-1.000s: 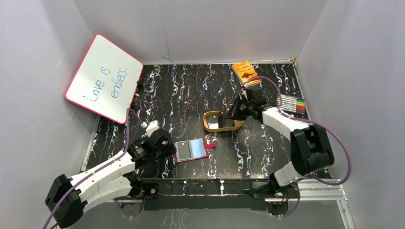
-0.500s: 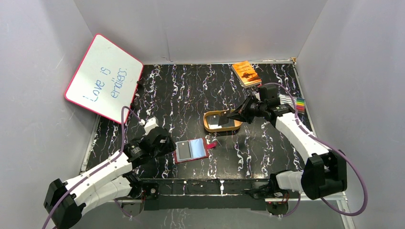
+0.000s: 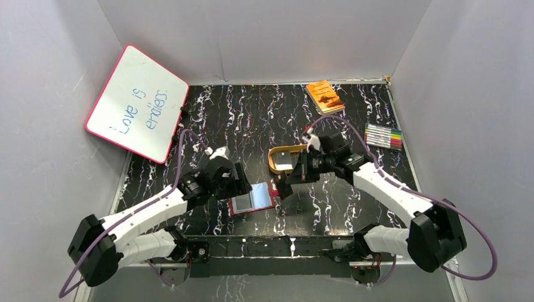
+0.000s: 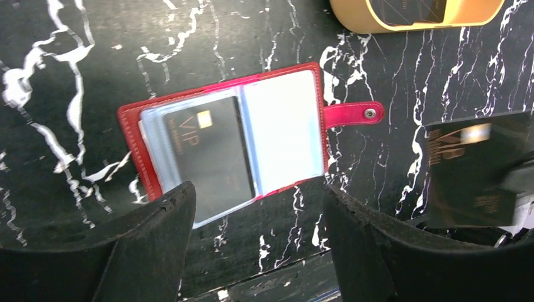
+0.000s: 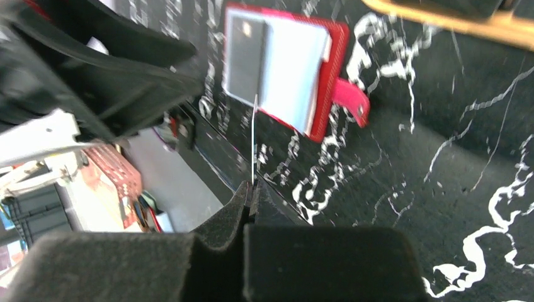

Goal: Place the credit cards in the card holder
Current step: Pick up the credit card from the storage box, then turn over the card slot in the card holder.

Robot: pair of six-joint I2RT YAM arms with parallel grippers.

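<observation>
The dark red card holder [image 3: 252, 197] lies open near the front edge, snap tab to the right. In the left wrist view the holder [image 4: 286, 126] has a black card [image 4: 204, 151] in its left sleeve. My left gripper [image 3: 238, 182] is open and empty, just left of and above the holder; its fingertips [image 4: 179, 201] straddle the holder's near edge. My right gripper [image 3: 286, 182] is shut on a black card [image 4: 472, 167] held on edge beside the tab; it shows edge-on in the right wrist view [image 5: 254, 138]. Another dark card [image 4: 403, 7] lies in the gold tray.
The gold oval tray [image 3: 277, 154] sits behind the holder, partly under my right arm. An orange book [image 3: 324, 95] lies at the back, a marker set [image 3: 384, 135] at the right, and a whiteboard [image 3: 138, 104] leans at the left wall.
My right gripper has carried a black card from the gold tray forward to the card holder's right side. My left gripper has moved right, up to the holder.
</observation>
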